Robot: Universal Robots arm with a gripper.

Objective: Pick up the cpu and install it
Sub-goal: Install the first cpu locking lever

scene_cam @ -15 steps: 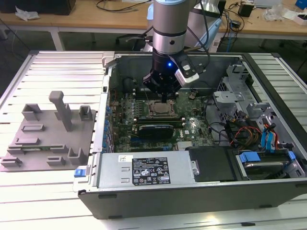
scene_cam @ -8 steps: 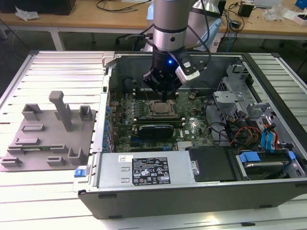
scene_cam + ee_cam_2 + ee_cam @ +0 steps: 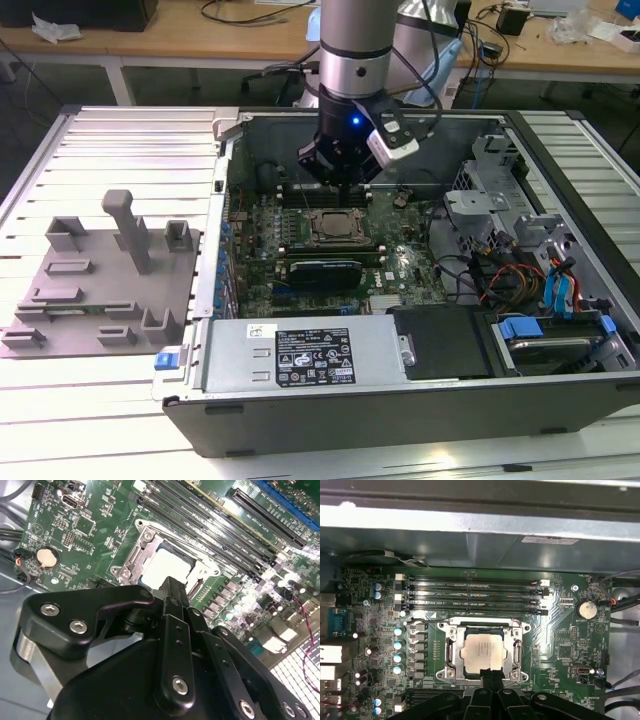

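Black gripper, tips pinched together (nothing between them), hovers over the cpu lying flat in its metal-framed socket, mid-board on the green motherboard.

A grey pegged plate lies beside the open computer case.

Cpu in socket on motherboard, inside case; hand just above.
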